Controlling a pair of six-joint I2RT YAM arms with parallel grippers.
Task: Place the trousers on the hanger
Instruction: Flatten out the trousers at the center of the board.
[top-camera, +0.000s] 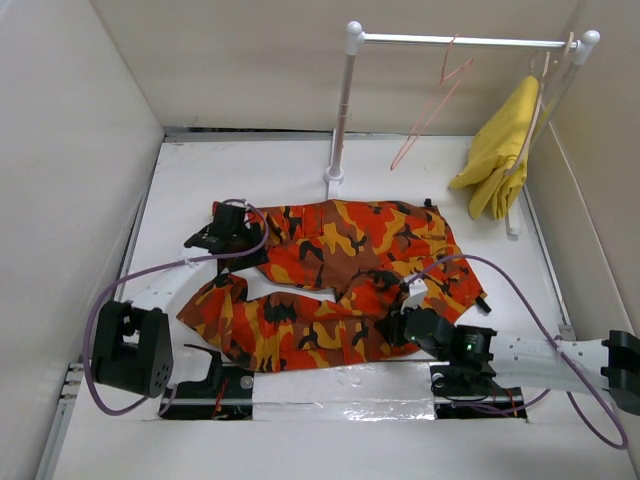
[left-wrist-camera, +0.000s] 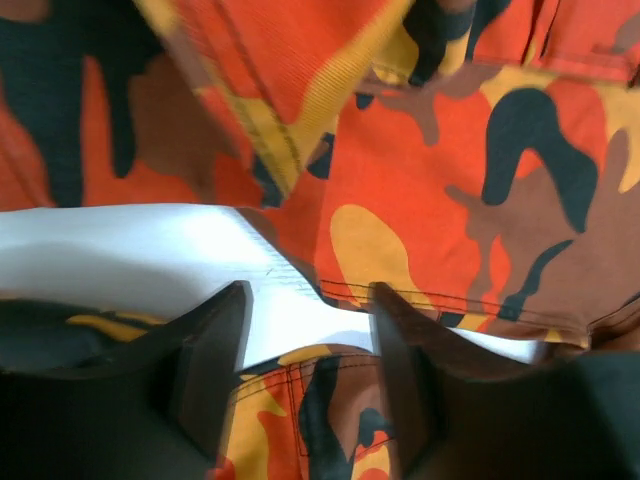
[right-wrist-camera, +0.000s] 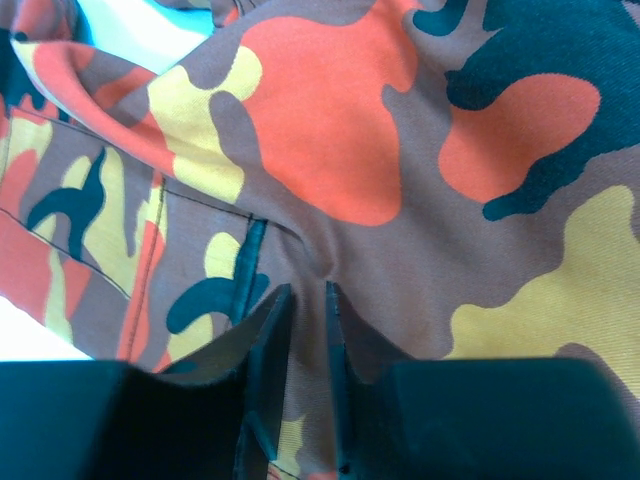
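The camouflage trousers (top-camera: 340, 250) lie on the white table, bent into a U with both legs pointing left. My left gripper (top-camera: 232, 240) sits over the end of the far leg. In the left wrist view it (left-wrist-camera: 308, 340) is open, with a hemmed edge of the trousers (left-wrist-camera: 440, 170) and bare table showing between its fingers. My right gripper (top-camera: 405, 322) is at the near right part of the trousers. In the right wrist view it (right-wrist-camera: 308, 300) is shut on a pinched fold of the trousers (right-wrist-camera: 330, 150). The pink hanger (top-camera: 430, 100) hangs from the rail, far from both grippers.
A white rack (top-camera: 340, 110) stands at the back, its rail (top-camera: 460, 40) running right. A yellow garment (top-camera: 498, 150) hangs on a pale hanger at the rail's right end. Pale walls enclose the table on the left, back and right.
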